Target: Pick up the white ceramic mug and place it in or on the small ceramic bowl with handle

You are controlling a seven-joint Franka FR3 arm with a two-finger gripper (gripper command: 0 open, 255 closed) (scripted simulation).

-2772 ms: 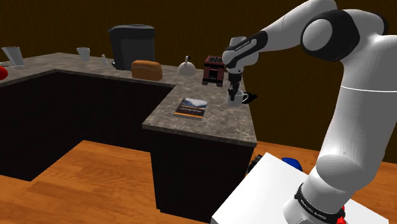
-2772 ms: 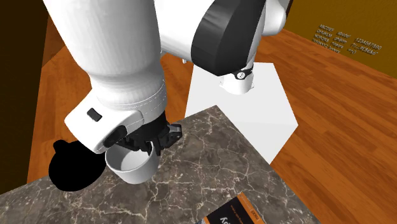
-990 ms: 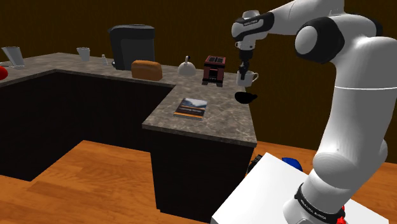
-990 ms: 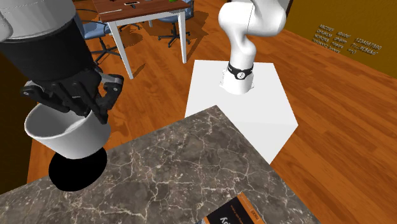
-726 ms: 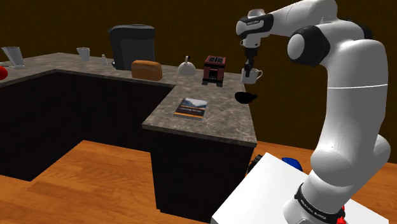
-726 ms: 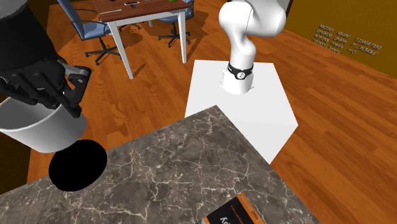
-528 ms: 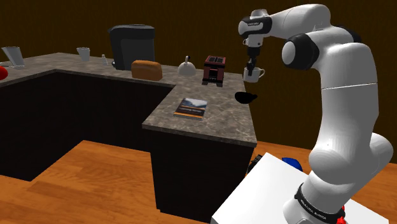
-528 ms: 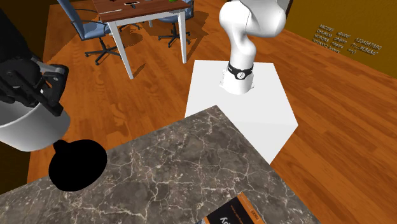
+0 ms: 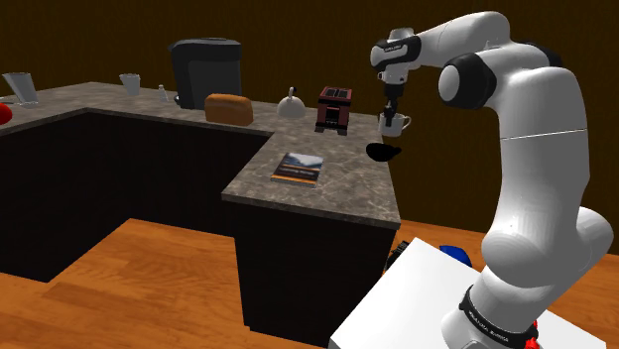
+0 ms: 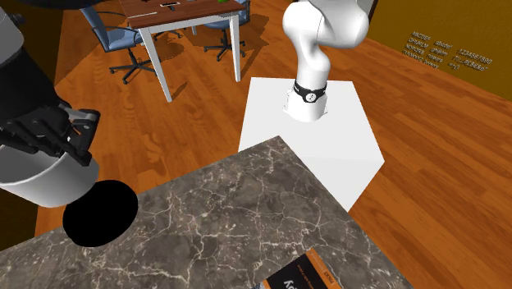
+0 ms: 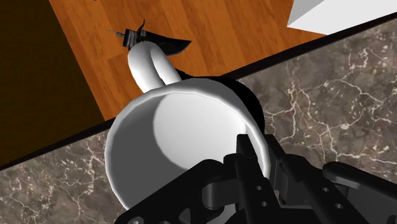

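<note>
White mug (image 11: 167, 130) hangs over the black bowl (image 10: 100, 215), rim pinched in the gripper (image 9: 393, 111)

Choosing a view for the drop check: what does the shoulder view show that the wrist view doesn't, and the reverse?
Shoulder view: the air gap between the held white mug and the black bowl below it, plus the book, toaster and bread loaf along the counter.
Wrist view: the mug's empty white inside, and the end effector pinching its rim, one finger inside, one outside. The bowl's black edge peeks out past the mug.
Both: mug, bowl, end effector, marble counter.
</note>
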